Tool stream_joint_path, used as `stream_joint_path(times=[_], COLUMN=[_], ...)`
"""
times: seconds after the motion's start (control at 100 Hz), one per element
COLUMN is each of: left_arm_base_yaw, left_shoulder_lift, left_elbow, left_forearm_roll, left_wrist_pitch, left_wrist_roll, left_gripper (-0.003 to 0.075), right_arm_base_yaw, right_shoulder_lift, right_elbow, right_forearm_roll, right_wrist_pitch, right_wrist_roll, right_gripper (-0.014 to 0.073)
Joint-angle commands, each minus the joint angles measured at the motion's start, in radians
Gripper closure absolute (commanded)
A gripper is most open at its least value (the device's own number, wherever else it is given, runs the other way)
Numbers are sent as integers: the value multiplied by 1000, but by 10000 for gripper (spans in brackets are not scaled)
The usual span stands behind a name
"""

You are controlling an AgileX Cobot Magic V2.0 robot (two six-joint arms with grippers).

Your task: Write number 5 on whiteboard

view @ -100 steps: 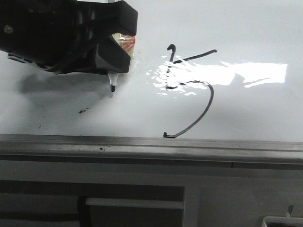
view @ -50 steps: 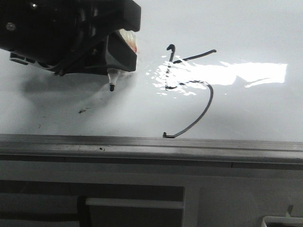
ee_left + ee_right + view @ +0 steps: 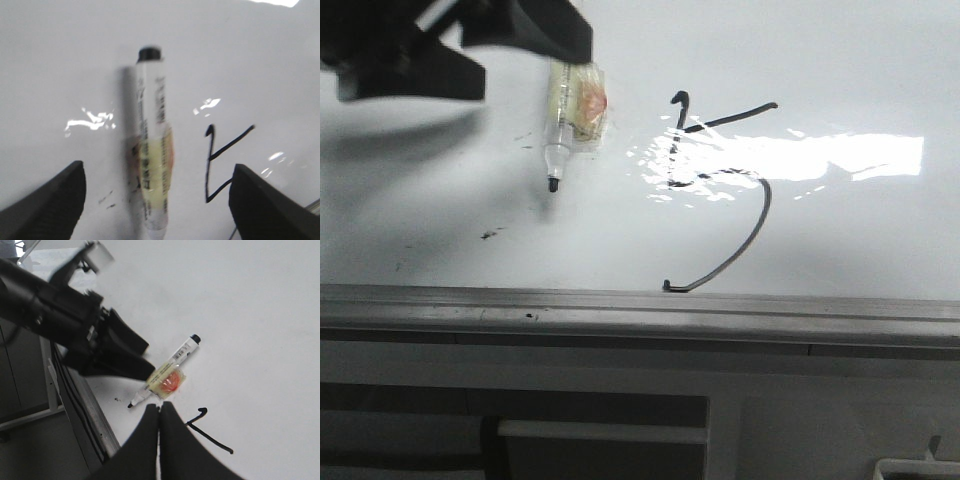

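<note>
The left hand [image 3: 157, 200] is hanging wide open above the whiteboard [image 3: 840, 230], and the marker [image 3: 151, 150] is lying loose on the board between and just ahead of its spread fingers, touching neither. In the front view the pen is resting just below the hand, its dark tip pointing toward the board's grey edge strip [image 3: 640, 305]. The right hand [image 3: 160, 440] is hovering with its fingers pressed together on nothing, the marker lying just beyond its fingertips.

The number 5 [image 3: 725, 190] is sitting on the board to the right of the left hand, near the marker but apart from it: a hooked stem, a slanted top bar and a large belly curling down to the edge strip, partly crossing the bright glare patch [image 3: 840, 155].

By my judgement the writing is done and the step in hand is setting the marker down. The next move is probably calling for the left arm to lift clear without nudging the pen or smearing the strokes.
</note>
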Motion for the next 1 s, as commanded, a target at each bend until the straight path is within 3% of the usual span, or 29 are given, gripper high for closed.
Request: stream_joint_path(times=[0.0,0.16,0.35,0.56,0.99], left_arm_base_yaw=[2,29,38,38,38], left_shoulder_lift=[-153,-430,-676,-784,-784], left_elbow=[10,152,317,387,390], left_forearm_roll=[54,165,204,202,202], left_wrist_pitch=[-38,-30,-32,-30,-30], left_wrist_roll=[23,46,46,48,48], left_gripper=[215,400,741,741,741], right_arm_base_yaw=[-7,-25,-67,-67,-67], right_shoulder_lift=[-67,-243,-454,-576,-580], right_elbow=[9,176,376,415,415], right_forearm_roll=[-24,-40,-75,-75,-75], right_wrist_pitch=[-49,-107,-137,-138,-138], right_wrist_roll=[-4,-4,-4,-4,-4], right_gripper=[636,636,636,636,636])
